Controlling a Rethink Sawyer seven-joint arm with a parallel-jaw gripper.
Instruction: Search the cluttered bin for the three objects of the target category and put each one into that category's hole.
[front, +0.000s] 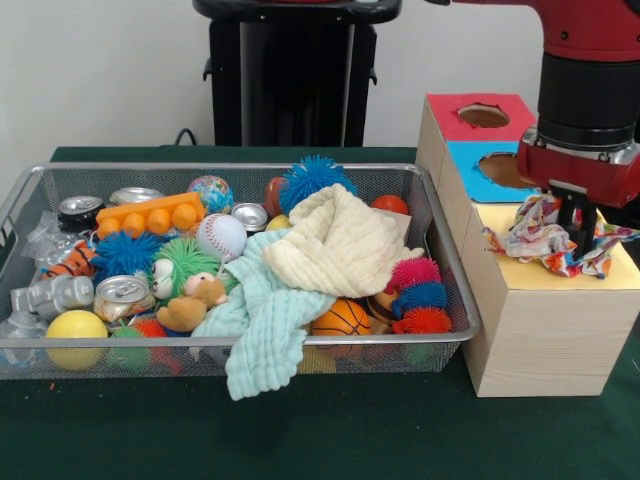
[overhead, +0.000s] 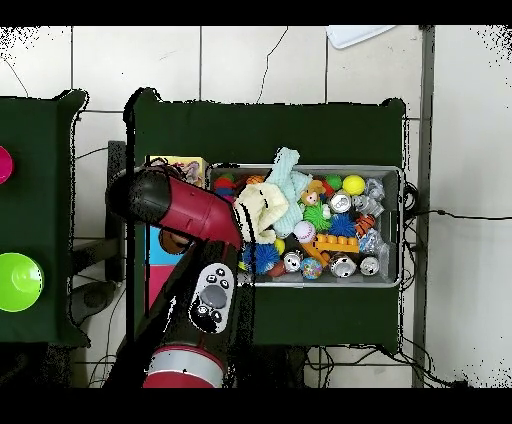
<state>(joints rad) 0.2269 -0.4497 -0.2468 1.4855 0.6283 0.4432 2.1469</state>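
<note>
The hand stood over the yellow top of the wooden box, closed on a multicoloured cloth that sagged onto that top. Beside it on the desk, the wire bin held a cream cloth, a mint cloth, balls and cans.

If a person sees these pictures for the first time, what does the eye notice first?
First, the wire bin crammed with bright balls, cans and toys, two pale cloths heaped in its middle. Then the red arm's end effector at the right, over the yellow-topped box, with a multicoloured cloth bunched around it. Behind that box stand a blue and a red box top, each with a hole.
</note>
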